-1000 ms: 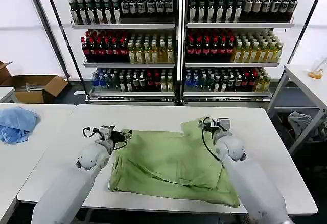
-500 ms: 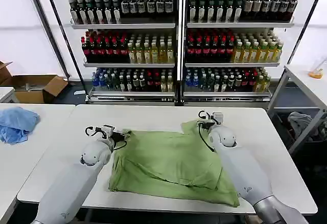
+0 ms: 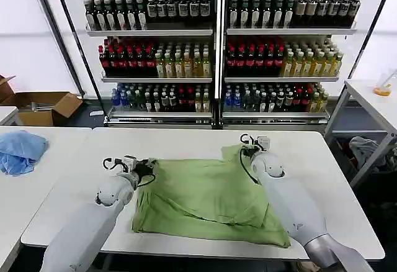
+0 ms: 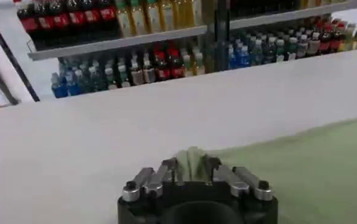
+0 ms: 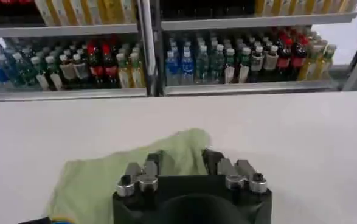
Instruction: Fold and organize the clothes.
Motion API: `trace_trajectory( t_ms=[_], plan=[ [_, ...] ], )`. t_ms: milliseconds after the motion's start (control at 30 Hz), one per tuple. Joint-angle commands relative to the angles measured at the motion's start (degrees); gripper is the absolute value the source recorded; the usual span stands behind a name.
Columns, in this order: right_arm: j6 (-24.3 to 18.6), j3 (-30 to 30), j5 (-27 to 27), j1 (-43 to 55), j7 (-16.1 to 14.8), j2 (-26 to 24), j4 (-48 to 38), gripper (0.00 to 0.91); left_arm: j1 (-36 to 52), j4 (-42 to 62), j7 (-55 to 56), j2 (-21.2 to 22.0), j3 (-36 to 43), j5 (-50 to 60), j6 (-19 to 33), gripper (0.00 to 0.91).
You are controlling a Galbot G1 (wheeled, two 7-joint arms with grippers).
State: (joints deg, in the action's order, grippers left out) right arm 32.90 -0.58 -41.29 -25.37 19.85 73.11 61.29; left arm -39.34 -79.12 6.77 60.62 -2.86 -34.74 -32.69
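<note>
While the soft, rumpled green shirt (image 3: 208,197) sprawls across the smooth white table (image 3: 347,185), both grippers' jaws pinch its far corners.

shelves of bottles (image 3: 217,54) | cardboard box (image 3: 43,106) | blue cloth (image 3: 20,149)

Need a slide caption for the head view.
Both grippers, left and right, pinch the far corners of a green shirt on the white table.

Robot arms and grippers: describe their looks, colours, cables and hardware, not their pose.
Both arms have smooth, rounded white shells. The left gripper and right gripper are small, dark and metallic, with black cables looping at each wrist. The wrist views show a round black body carrying silver-grey linkage bars with dark pivot bolts, leading to the jaws.
</note>
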Motion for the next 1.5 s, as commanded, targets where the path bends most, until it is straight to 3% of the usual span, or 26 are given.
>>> trace_trajectory(
  t_ms=[33,300,767,1067,1500],
  plan=[
    [0.2,0.1,0.0,-0.3,0.2,0.1,1.4,0.000,-0.9,-1.7,0.0,-0.3,-1.0,-5.8,1.2,0.020],
    [-0.7,-0.4,0.9,-1.1,0.3,-1.8,9.7,0.000,-2.0,-3.5,-0.1,-1.3,-2.6,-9.1,6.8,0.020],
    [-0.1,-4.5,-0.1,-8.8,1.2,-8.4,26.2,0.000,-5.1,-11.9,-0.5,-4.6,-4.5,-10.9,7.5,0.020],
    [0.2,-10.4,-0.8,-21.5,2.1,-13.6,42.1,0.000,-13.5,-22.8,-0.9,-7.8,-6.8,-9.1,6.5,0.020],
    [0.3,-19.3,1.0,-42.5,2.7,-15.1,57.6,0.000,-25.1,-29.7,-1.6,-9.1,-10.7,-3.7,6.0,0.020]
  ],
)
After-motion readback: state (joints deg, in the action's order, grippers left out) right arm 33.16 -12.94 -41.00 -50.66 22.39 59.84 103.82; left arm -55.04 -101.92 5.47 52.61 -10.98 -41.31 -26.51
